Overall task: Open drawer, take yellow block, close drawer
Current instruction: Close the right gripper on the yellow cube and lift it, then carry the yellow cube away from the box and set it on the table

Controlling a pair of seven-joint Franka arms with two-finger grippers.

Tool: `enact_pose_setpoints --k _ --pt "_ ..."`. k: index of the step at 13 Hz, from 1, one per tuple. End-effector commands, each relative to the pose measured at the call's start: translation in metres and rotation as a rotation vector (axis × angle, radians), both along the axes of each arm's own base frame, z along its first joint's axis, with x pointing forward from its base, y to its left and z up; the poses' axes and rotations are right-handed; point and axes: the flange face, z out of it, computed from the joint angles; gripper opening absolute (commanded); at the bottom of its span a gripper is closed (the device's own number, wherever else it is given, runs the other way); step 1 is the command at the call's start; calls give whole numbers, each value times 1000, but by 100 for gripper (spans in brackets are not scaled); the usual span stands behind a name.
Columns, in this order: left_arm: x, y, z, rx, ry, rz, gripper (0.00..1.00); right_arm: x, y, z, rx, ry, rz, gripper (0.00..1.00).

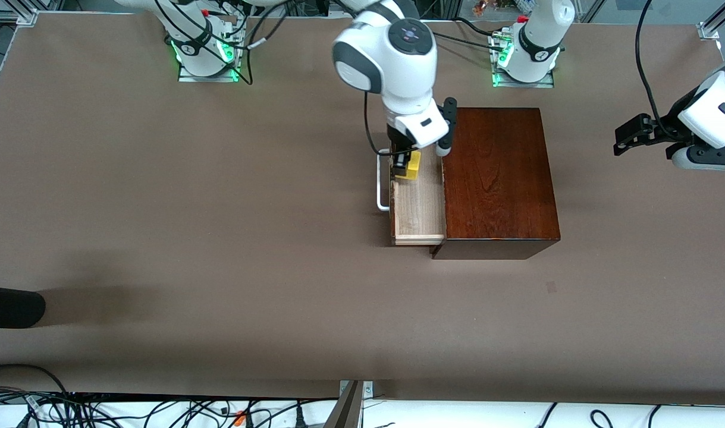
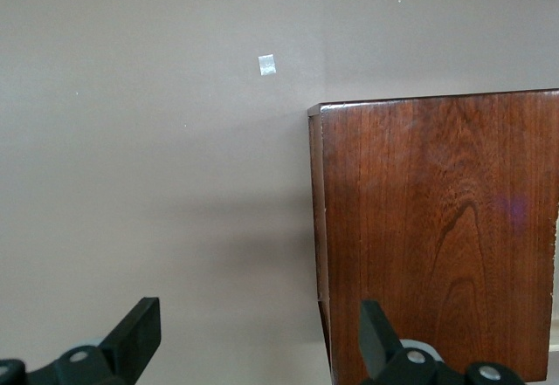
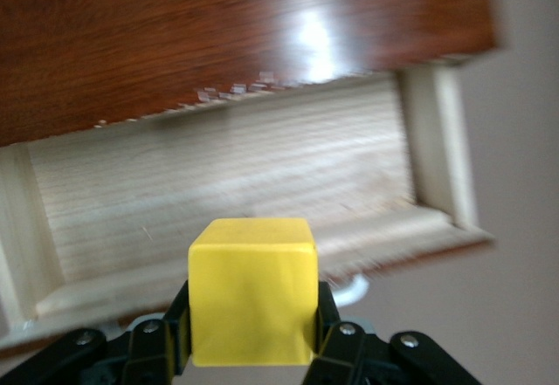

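The yellow block (image 1: 411, 164) is being held clamped in the right hand (image 1: 402, 160) over the open drawer (image 1: 419, 205), at 9 o'clock of the wooden box (image 1: 499, 178), and could be snagged on the drawer's front rim if lifted aslant, while the left hand (image 1: 627, 138) is waiting released over the worktop (image 1: 160, 208).

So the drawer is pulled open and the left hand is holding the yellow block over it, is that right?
Not quite: the right hand holds the yellow block, as the right wrist view shows. The drawer is indeed pulled open beneath it. The left hand waits open over the table's left-arm end, holding nothing.
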Motion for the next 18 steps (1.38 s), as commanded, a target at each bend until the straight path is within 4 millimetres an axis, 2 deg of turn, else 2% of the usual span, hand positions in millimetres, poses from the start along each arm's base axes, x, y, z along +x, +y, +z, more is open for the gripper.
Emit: enact_pose_setpoints --k 1,2,3,6,8,10,12,16,18 --pt "2 -2 5 -21 6 2 100 34 -55 52 20 27 -87 0" --pt "2 -3 5 -21 6 0 100 52 -86 75 28 36 -132 0" --pt "2 -4 4 -21 7 -3 100 66 -110 88 42 43 -171 0" --pt "2 -6 4 -21 7 -4 100 93 -177 129 50 31 -267 0" --pt "2 -3 3 -21 10 -1 100 104 -248 139 44 61 -363 0" --pt "1 -1 3 -23 16 2 100 114 -323 120 61 161 -479 0" --pt "0 0 2 -21 30 2 100 121 -380 103 32 195 -570 0" --pt "0 -3 1 -21 32 -1 100 133 -463 36 -37 281 -729 0" --pt "2 -4 -2 -22 36 -3 100 136 -487 0 -51 289 -775 0"
